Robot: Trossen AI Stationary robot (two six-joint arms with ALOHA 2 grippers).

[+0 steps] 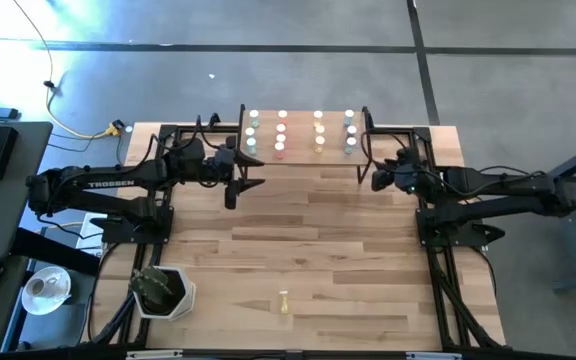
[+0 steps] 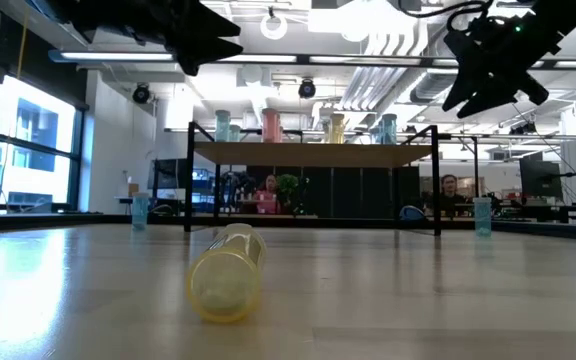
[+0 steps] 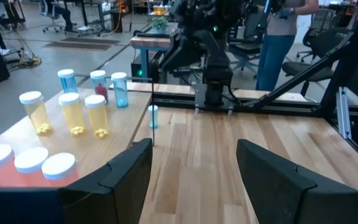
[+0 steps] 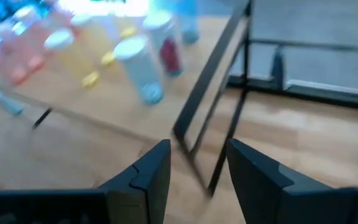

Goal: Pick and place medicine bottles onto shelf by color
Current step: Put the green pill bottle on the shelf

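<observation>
high view: medicine bottles (image 1: pixel 299 133), white-capped, in green, pink, yellow and blue columns on shelf (image 1: pixel 303 157) at table's far edge. one yellow bottle (image 1: pixel 284 301) lying near front edge. "trossen" legible on left arm (image 1: pixel 88 185). left gripper (image 1: pixel 236 186) spread wide, empty; right gripper (image 1: pixel 376 180) parted, empty.

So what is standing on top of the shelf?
On the shelf, capped medicine bottles stand in four columns by colour: green, pink-red, yellow, blue. The low view hides the rows behind the front ones.

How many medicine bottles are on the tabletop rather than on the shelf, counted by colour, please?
yellow bottle, lying on its side: 1
blue bottles, standing, one at each end of the shelf: 2
Total: 3
</observation>
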